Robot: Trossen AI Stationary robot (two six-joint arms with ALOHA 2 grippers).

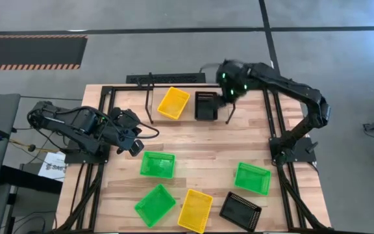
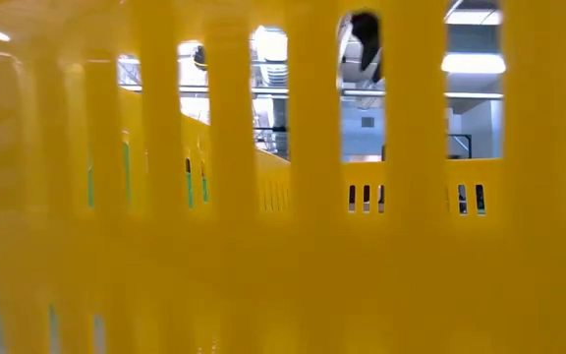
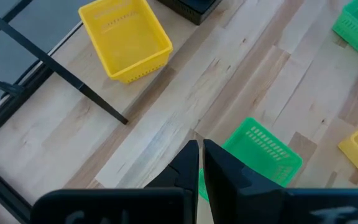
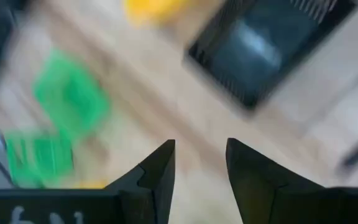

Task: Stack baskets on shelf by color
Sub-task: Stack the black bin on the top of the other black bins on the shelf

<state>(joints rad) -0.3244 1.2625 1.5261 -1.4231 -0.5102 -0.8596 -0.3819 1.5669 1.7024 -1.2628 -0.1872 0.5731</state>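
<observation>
The desk (image 1: 193, 146) is a light wooden top carrying seven loose baskets. The shelf (image 1: 174, 88), a light wooden surface between thin black bars, stands along the far edge.

On the shelf, a yellow basket (image 1: 174, 103) sits with its long axis tilted slightly off the far-to-near line. Just to its right sits a black basket (image 1: 206, 105), squared to the desk edges.

Near the desk middle lies a green basket (image 1: 158, 164), long axis running left-right. A second green basket (image 1: 252, 178) lies toward the right side, slightly skewed. Along the near edge lie, left to right, a third green basket (image 1: 155, 205), a second yellow basket (image 1: 195, 210) and a second black basket (image 1: 240, 210), all set on the diagonal. The second yellow basket fills the low view.

The right jaws (image 4: 201, 168) are spread and empty, hovering above the right rim of the black basket on the shelf.

The left jaws (image 3: 200, 165) are pressed together, holding nothing, above bare wood just left of the middle green basket.
</observation>
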